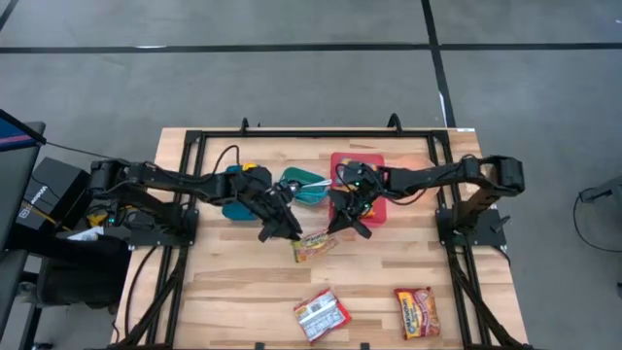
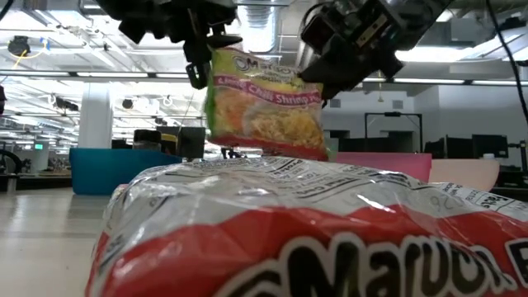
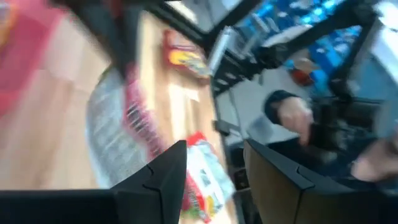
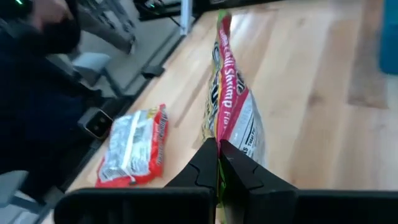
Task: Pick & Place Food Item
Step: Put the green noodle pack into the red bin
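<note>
A green and yellow noodle packet (image 1: 314,245) hangs in the air between my two grippers, and it fills the middle of the low view (image 2: 264,103). My right gripper (image 1: 345,226) is shut on it at its upper corner. My left gripper (image 1: 287,231) is open right beside the packet's other upper corner (image 2: 216,59). I cannot tell whether it touches it. In the left wrist view the packet (image 3: 205,180) shows beside one open finger. My right gripper pinches the packet's sealed edge (image 4: 219,134) between its two shut fingers, at the upper corner (image 2: 318,82) on the table's right side. The fingers slant down from the table's right. The packet hangs below them, tilted and lifted clear of the table.
A red and white packet (image 1: 321,313) and a red and yellow packet (image 1: 416,311) lie near the front edge. A red tray (image 1: 374,170) and two teal bowls (image 1: 238,194) (image 1: 306,185) stand behind the grippers. A person's hand (image 3: 292,115) shows beyond the table.
</note>
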### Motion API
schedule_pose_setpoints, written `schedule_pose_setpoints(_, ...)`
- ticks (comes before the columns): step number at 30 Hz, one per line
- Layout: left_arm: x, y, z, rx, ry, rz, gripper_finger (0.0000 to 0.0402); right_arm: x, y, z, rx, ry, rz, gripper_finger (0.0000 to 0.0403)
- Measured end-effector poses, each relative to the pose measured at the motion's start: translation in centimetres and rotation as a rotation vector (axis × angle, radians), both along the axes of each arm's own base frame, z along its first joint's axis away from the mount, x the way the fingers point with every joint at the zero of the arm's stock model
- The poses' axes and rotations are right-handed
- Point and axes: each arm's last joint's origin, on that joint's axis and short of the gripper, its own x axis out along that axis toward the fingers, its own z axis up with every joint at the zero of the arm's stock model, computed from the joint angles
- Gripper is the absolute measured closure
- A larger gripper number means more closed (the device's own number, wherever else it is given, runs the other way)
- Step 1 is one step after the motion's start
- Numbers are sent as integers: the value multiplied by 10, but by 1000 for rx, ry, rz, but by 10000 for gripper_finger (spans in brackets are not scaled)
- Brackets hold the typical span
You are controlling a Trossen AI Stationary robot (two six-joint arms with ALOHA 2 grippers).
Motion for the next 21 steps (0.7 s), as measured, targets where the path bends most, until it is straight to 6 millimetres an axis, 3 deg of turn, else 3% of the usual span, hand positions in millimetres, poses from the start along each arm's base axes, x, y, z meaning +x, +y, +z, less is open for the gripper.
schedule_pose_setpoints(11, -9, 4, 16, 197, -109, 125, 250, -46, -1, 54, -186, -1, -168, 403)
schedule_pose_setpoints(21, -5, 7, 20, 298, -186, 197, 253, -103, -25, 97, -291, -31, -434, 403)
